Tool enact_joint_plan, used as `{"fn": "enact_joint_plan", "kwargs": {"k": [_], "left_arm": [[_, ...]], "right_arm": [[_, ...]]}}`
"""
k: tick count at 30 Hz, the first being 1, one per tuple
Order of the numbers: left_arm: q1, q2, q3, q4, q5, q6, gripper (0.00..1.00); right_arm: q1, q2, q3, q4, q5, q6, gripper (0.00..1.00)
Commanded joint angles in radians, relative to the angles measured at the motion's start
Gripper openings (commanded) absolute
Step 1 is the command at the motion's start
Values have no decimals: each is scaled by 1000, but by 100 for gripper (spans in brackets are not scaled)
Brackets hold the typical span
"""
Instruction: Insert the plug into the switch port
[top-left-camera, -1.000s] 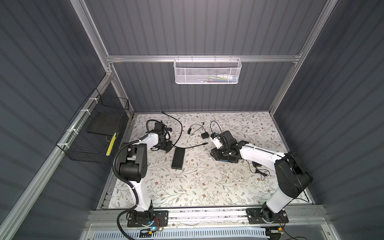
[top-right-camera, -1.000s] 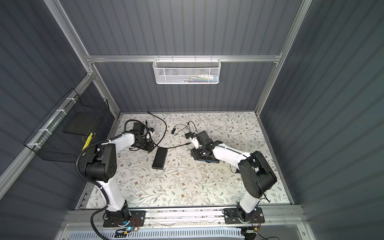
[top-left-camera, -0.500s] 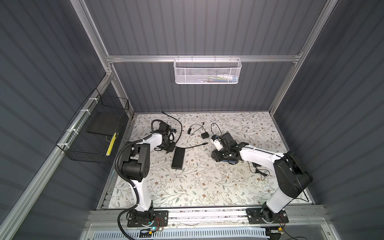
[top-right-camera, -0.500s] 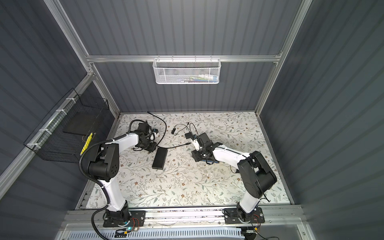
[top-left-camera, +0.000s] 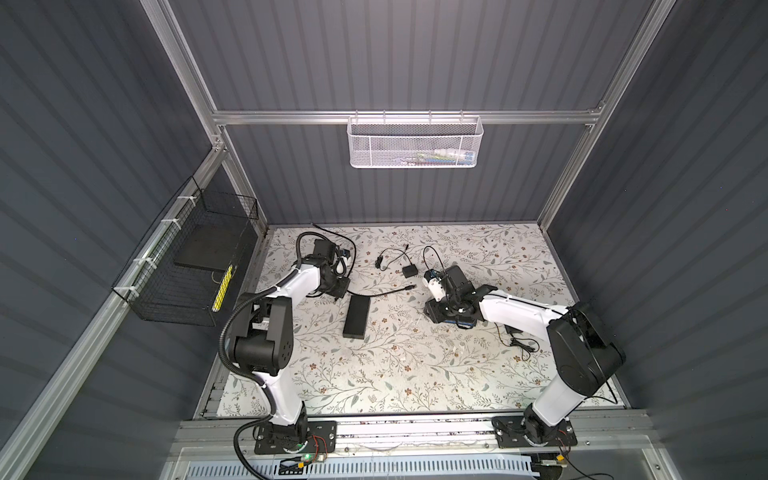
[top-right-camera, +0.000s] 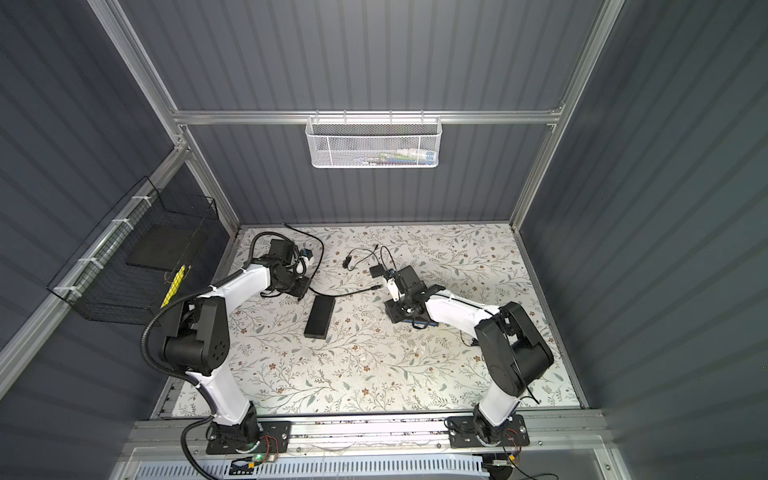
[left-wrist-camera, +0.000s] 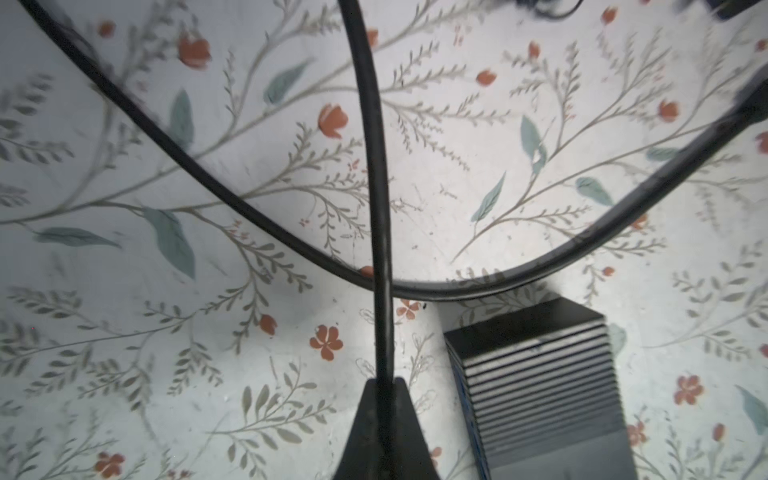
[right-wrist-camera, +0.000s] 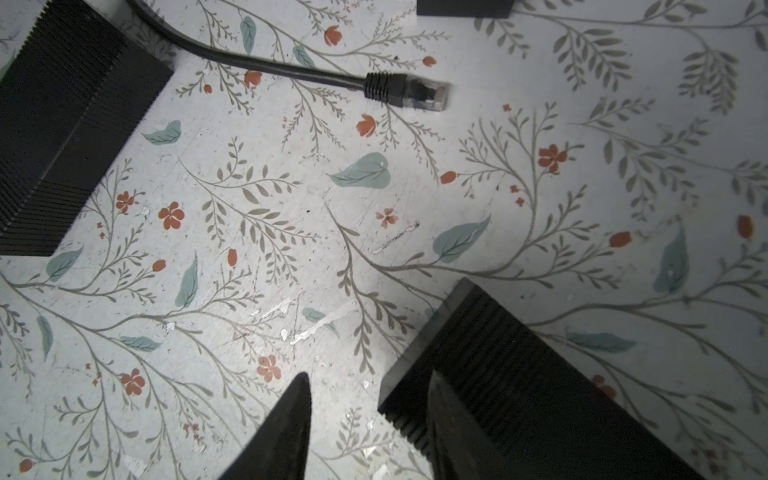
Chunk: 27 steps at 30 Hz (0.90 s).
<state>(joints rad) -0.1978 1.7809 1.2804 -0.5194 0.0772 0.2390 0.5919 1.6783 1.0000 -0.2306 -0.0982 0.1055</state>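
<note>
**Left tool now clamped on cable, plug loose on counter**

Changes from a second ago: the left tool (left-wrist-camera: 382, 388) has gone from apart to pinched together on the black cable (left-wrist-camera: 376, 166), which runs straight out from between its tips. The left arm has nudged slightly toward centre. The right tool (right-wrist-camera: 368, 376) has barely shifted. Its tips stand apart, one over the near corner of the ribbed black switch (right-wrist-camera: 519, 374), the other beside it over the bare counter (right-wrist-camera: 374, 208) and clear of the switch. No grip shows there.

The RJ45 plug (right-wrist-camera: 409, 93) is in the same spot as before, lying flat and loose on the counter between the two ribbed boxes, in no port. Its clear tip points away from its cable. The second ribbed black box (top-left-camera: 357, 318) is unmoved, just beside the left tool, and the left wrist view shows a blue edge on it. A small black adapter (top-left-camera: 409, 271) with a thin lead lies behind the plug.

Writing: the yellow strip (top-left-camera: 222, 282) in the black wire basket (top-left-camera: 187, 266) carries print too small to read. The packaging in the white mesh basket (top-left-camera: 415, 143) on the back rail is also unreadable.
</note>
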Motion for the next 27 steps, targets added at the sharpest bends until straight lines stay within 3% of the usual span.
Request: {"fn": "enact_joint_plan", "kwargs": {"k": [1,8,16,21,27], "left_arm": [[-8,-97,58,-45,16,-15,3],[-77,-235,197,-101,44,-1,3],[-334,-217,386,-277,109,41,4],[-449,-140,379,-261,155,28,5],[-551,40,389,-218,269,16,5]], "right_arm": [[2,-26,-14,12,26,20,46],[-30,-117,-7,-14,94,28,45],[-212,-419,-88,-13,143,96,43],[-327,-652,-141,-54,229,87,44],[-391,-773,-150,-138,255,73,43]]}}
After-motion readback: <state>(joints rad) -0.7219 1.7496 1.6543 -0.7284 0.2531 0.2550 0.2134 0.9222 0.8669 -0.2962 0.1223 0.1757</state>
